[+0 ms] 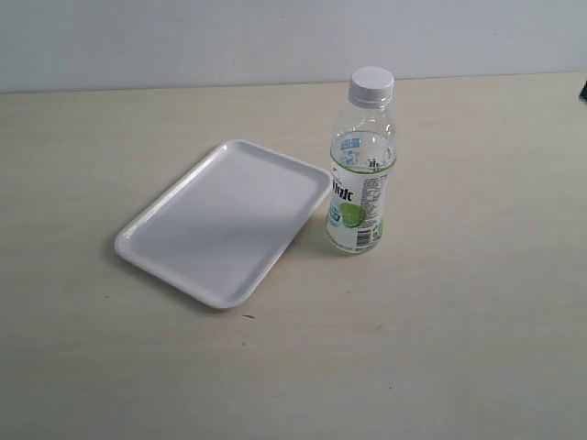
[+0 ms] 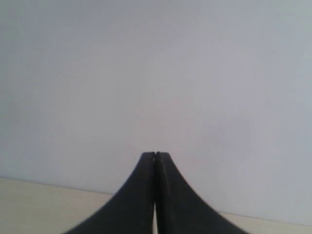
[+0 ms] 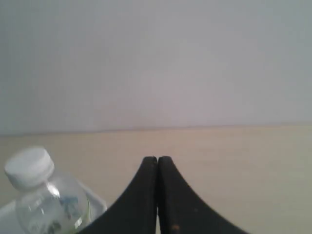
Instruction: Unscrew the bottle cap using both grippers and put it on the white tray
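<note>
**Both grippers shut and empty; cap on the bottle, beside the tray**

The black left gripper (image 2: 156, 155) has its two fingers pressed flat together with nothing between them. Its wrist view adds only a strip of the pale beige table and the plain grey-white wall.

The black right gripper (image 3: 157, 159) is closed in the same way and holds nothing. Unlike the left wrist view, its wrist view catches the clear plastic drink bottle (image 3: 51, 209) close by but apart from the fingers. The small round white ribbed bottle cap (image 3: 29, 166) sits on the bottle's neck.

The exterior view gives the whole layout instead. There the bottle stands upright, cap on, and shows a white, blue and green label with a green lime picture. The flat rectangular white plastic tray (image 1: 225, 220), with rounded corners and a low rim, lies at an angle just beside it, on the left of that view. Whether the two touch I cannot tell.

The table (image 1: 459, 321) is matte and light. At its far edge it meets the bare wall (image 1: 275, 37).
</note>
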Tool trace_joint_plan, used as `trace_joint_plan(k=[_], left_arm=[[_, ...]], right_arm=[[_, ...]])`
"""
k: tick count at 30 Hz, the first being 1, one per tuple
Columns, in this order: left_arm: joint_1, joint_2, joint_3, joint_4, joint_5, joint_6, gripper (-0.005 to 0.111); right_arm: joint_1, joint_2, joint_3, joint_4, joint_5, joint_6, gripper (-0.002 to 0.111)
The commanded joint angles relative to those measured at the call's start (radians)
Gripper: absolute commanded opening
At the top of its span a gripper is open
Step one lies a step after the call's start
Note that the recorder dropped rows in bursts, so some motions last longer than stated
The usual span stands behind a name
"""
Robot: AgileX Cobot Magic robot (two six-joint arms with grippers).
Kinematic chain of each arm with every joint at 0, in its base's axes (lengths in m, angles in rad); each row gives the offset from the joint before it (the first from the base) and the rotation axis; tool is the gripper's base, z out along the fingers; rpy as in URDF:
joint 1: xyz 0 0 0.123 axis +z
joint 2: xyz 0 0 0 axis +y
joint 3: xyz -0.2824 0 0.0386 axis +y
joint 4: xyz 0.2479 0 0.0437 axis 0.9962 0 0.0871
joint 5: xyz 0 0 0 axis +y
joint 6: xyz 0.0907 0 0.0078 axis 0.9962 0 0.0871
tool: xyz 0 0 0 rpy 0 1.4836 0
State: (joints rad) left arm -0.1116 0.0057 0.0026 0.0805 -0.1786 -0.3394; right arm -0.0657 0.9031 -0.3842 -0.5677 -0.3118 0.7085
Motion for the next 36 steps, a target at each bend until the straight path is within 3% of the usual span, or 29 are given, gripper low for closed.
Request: trace_joint_plan(k=[1,10,13,16,20,26,36], left_arm=[[0.002,-0.006,-0.003,-0.005,0.002,-0.021,0.0],[0.002,-0.006,-0.003,-0.005,-0.007,-0.038,0.0],[0.002,-0.006,-0.003,-0.005,-0.013,-0.038,0.0],[0.002,-0.006,-0.003,-0.005,-0.013,-0.038,0.0],[0.002,-0.006,-0.003,-0.005,-0.013,-0.043,0.0],[0.002,-0.006,-0.003,-0.005,-0.013,-0.043,0.0],[0.002,-0.006,-0.003,-0.005,-0.011,-0.051,0.0]], right_arm=[[-0.004,0.117,0.06,-0.085,-0.004,-0.007,0.0],[-0.004,0.317,0.117,-0.116,-0.143,-0.115,0.0],[-0.004,0.412,0.117,0.056,-0.193,-0.314,0.002],[-0.004,0.517,0.117,0.171,-0.247,-0.419,0.013],[-0.004,0.649,0.117,0.191,-0.315,-0.446,0.032],[-0.004,0.827,0.117,0.134,-0.579,-0.541,0.072],[-0.004,0.948,0.111,-0.055,-0.852,-0.681,0.075]])
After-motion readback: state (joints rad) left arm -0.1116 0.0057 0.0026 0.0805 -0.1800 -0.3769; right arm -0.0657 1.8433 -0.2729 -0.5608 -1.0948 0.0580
